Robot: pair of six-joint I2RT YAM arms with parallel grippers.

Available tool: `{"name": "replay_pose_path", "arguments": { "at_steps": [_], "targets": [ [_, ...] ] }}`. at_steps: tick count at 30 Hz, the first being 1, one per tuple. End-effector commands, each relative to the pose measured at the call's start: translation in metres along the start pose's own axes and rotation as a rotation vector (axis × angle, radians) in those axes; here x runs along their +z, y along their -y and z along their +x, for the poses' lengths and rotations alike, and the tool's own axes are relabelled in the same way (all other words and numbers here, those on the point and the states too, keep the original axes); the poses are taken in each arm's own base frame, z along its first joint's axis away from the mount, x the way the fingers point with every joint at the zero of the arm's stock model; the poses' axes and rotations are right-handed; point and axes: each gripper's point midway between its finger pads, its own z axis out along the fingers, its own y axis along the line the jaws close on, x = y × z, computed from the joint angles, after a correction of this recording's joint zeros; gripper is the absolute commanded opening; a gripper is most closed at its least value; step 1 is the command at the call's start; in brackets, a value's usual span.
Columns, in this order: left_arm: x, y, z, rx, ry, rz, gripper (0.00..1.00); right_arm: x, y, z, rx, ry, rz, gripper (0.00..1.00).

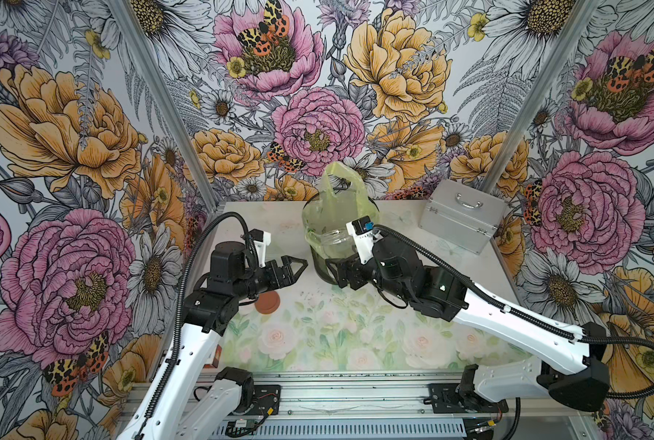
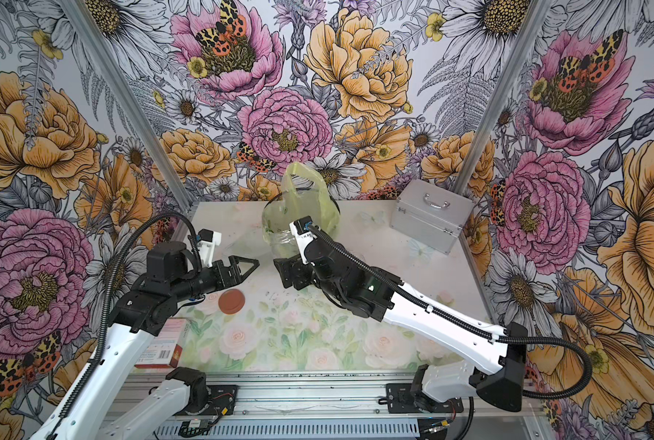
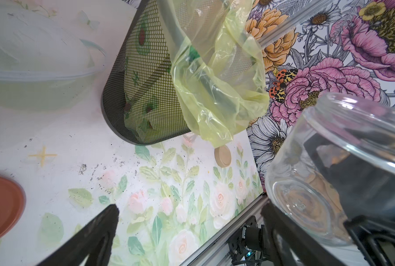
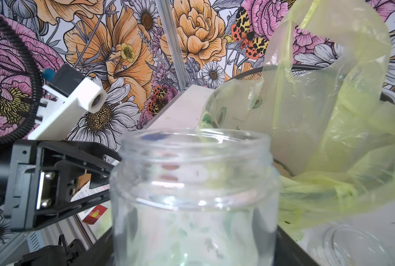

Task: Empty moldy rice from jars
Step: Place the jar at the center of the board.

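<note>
We see the right gripper (image 1: 333, 268) reaching level beside the dark mesh bin (image 3: 141, 92), fingers clamping the lidless clear glass jar (image 4: 191, 184) — upright, seemingly empty. The left gripper (image 3: 189, 207) hovers opposite, fingers spread, holding nothing. Print on the red-and-white carton (image 2: 161, 343) is unreadable.

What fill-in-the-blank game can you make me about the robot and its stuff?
1. The right gripper is holding a clear glass ____.
2. The copper-orange lid lies flat on the ____.
3. The mesh bin is lined with a yellow-green plastic ____.
Missing words: jar, table, bag.
</note>
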Motion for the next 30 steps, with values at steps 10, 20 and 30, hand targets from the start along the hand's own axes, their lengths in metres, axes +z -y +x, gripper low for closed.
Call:
{"name": "replay_pose_path", "arguments": {
  "at_steps": [10,20,30],
  "targets": [
    [0.005,-0.007,0.02,0.065,-0.034,-0.014,0.99,-0.041,-0.012,0.005,-0.061,0.245,0.032,0.0],
    [0.008,-0.009,0.038,0.085,-0.075,0.007,0.99,-0.047,-0.01,0.062,-0.105,0.277,0.08,0.0],
    [0.014,0.004,0.062,0.133,-0.145,0.045,0.99,-0.035,-0.002,0.119,-0.137,0.299,0.135,0.0]
  ]
}}
